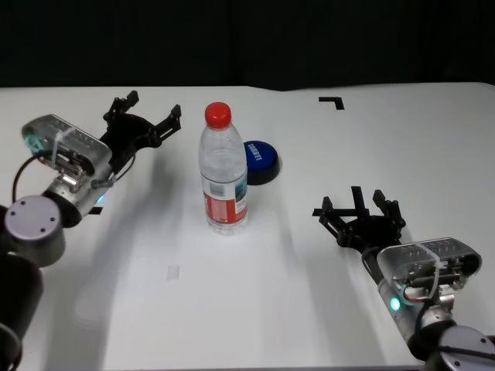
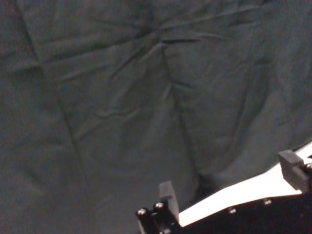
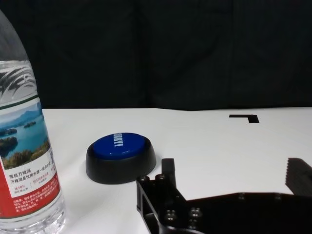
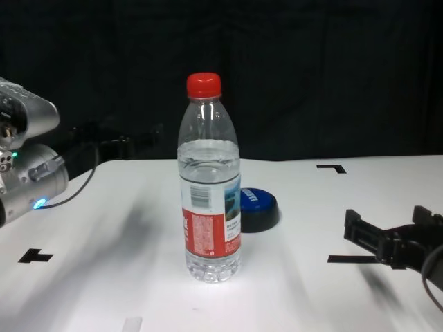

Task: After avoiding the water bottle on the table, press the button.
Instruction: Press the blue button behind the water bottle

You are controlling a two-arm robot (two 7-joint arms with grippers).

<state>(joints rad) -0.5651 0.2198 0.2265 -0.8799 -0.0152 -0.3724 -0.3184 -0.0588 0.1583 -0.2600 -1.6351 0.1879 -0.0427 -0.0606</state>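
The water bottle [image 1: 223,174] stands upright mid-table, clear with a red cap and a red-and-white label. The blue-topped button [image 1: 261,160] sits just behind it to the right, apart from it. My left gripper [image 1: 151,108] is open and empty, raised above the white table [image 1: 232,309] to the left of the bottle's top. Its wrist view shows only the dark curtain and the table's far edge [image 2: 243,192]. My right gripper [image 1: 356,202] is open and empty, low over the table at the right. Its wrist view shows the button [image 3: 121,156] ahead and the bottle [image 3: 24,146] beside it.
Black tape marks lie at the back right [image 1: 332,101] and by the right gripper [image 1: 329,212]. A dark curtain [image 4: 311,69] hangs behind the table. The chest view shows the bottle [image 4: 210,187] in front of the button [image 4: 257,207].
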